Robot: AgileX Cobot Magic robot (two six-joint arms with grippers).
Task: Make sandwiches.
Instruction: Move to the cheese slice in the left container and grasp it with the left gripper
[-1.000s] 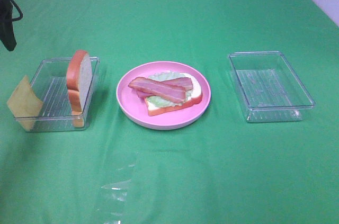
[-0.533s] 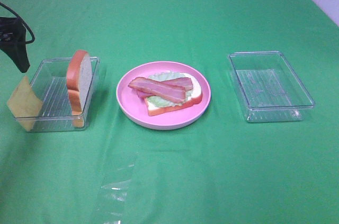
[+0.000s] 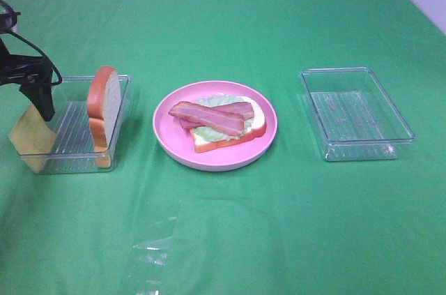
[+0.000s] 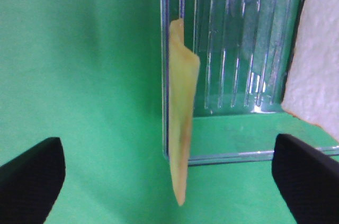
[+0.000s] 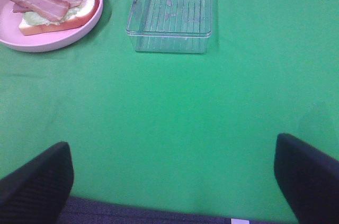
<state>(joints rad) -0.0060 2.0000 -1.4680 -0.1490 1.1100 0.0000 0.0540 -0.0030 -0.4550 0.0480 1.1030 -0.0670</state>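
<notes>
Since the left gripper (image 4: 169, 179) hangs wide open with nothing in it, pads either side of the thin yellow cheese square (image 4: 183, 107), your main risk is the pinch itself; the cheese stands on edge, tilted, at the end wall of the clear ribbed plastic tray (image 4: 228, 155) on the left; from the wrist view I can't tell whether it leans on the outer face or hooks the rim. Close off-centre and one pad likely knocks it flat onto the green cloth (image 3: 279, 225); a thin sheet lying flat is hard to get under. Go too low and a pad may catch the tray wall and drag it; that could topple the white toy bread slice (image 3: 104, 103) with orange-brown crust standing upright inside. The cheese looks floppy; expect bend or slip in a light grip. Target is the open sandwich (image 3: 223, 143) on the round pink plate (image 3: 209, 162): bread base, pale green lettuce (image 3: 205, 132), reddish-brown bacon strips (image 3: 209, 117) on top; uneven bed, so cheese may slide off on release. Right gripper (image 5: 169, 181) is also fully open, holding nothing, back from the second clear tray (image 5: 169, 15).
</notes>
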